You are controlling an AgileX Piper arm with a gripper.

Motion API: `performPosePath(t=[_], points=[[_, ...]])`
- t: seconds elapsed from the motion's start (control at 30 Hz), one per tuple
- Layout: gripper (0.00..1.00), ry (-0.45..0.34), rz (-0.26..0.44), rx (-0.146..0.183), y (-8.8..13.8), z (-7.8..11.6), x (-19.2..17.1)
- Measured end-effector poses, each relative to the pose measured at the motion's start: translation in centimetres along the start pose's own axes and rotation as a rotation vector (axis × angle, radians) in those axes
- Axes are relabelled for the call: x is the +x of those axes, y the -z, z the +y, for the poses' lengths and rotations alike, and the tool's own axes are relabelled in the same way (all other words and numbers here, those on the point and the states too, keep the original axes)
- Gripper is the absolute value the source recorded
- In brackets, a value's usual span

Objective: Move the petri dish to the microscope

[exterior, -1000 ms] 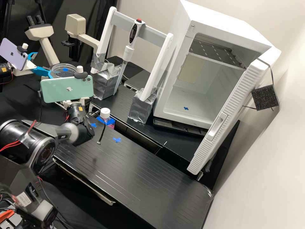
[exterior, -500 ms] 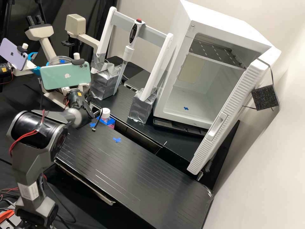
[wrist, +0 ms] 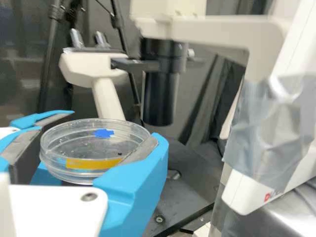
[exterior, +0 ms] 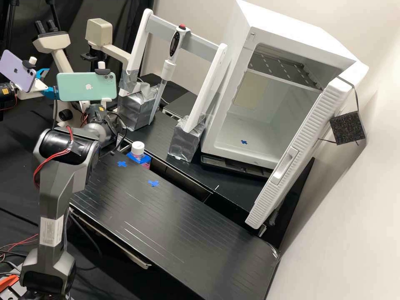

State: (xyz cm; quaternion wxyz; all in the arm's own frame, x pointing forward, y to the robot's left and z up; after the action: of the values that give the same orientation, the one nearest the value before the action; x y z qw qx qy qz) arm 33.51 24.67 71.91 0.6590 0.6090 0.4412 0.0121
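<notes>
Gripper (exterior: 108, 100), arm and green phone (exterior: 86, 86): having shifted farther over the bench toward the microscope (exterior: 51, 41); the arm's loose cable is no longer lying across the black bench top (exterior: 166, 225). Gripper state: holding its two blue fingers (wrist: 136, 190) closed around a petri dish. Petri dish (wrist: 74, 173): clear, round, bearing a yellow strip and a blue mark; sitting about level between the fingers, near the microscope's black condenser (wrist: 159, 96) but not touching it. Microscope: beige, twin eyepieces, its lamp arm standing over the condenser.

Also present: second arm's lilac phone (exterior: 17, 71), standing near the green one; pipette (exterior: 168, 68), hanging on a white frame (exterior: 207, 87) with silver-taped feet; white cabinet (exterior: 291, 25), standing with its ribbed door (exterior: 300, 146) open; white-capped bottle (exterior: 138, 148), standing beside the bench top; blue crosses (exterior: 153, 183), marking the surface.
</notes>
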Motion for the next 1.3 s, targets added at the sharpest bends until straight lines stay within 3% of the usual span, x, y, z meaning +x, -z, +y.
performPosePath(t=[0.3,0.47,0.77,1.3], points=[[0.00,0.031,-0.093,-0.002,-1.5,-0.6,3.7],[0.00,0.028,-0.107,-0.008,-2.0,-0.4,5.0],[0.00,0.015,-0.135,-0.039,-1.4,0.4,6.8],[0.00,0.039,-0.242,-0.070,-1.8,-0.5,10.5]])
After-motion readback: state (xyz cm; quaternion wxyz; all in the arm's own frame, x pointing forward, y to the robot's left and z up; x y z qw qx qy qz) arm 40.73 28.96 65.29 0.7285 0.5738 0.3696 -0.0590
